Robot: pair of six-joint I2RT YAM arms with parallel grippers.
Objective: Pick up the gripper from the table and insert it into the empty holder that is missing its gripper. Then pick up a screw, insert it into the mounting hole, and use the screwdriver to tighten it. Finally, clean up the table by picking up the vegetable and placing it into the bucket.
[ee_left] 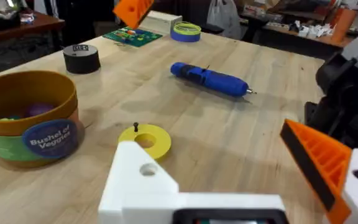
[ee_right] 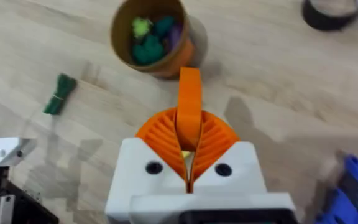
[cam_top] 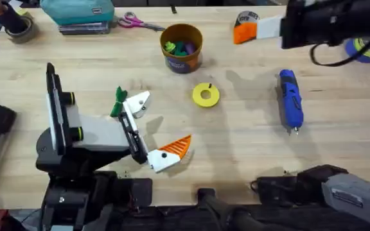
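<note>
My right gripper [cam_top: 246, 29] hovers over the table's far right, its two orange pads shut on the loose orange gripper wedge [ee_right: 189, 93], which sticks out beyond the fingertips [ee_right: 166, 130]. The same wedge [ee_left: 132, 9] hangs high in the left wrist view. My left gripper [cam_top: 158, 126] rests open near the front. One finger is the bare white holder [cam_top: 139, 101] [ee_left: 143, 180]; the other carries an orange wedge [cam_top: 176, 147]. The green vegetable [cam_top: 119, 101] [ee_right: 59, 93] lies beside the holder. A tiny screw [cam_top: 209, 85] [ee_left: 135, 127] stands on a yellow disc [cam_top: 205, 95]. The blue screwdriver [cam_top: 291, 99] [ee_left: 210, 79] lies at the right. The bucket [cam_top: 182, 46] [ee_left: 27, 118] holds coloured toys.
Scissors [cam_top: 133, 22], a teal case [cam_top: 82, 11] and a brown tape roll [cam_top: 19, 27] line the far edge. A blue-and-yellow tape roll [cam_top: 368, 49] sits at the far right. A black tape roll [ee_left: 81, 58] stands beyond the bucket. Bare wood lies between the disc and the screwdriver.
</note>
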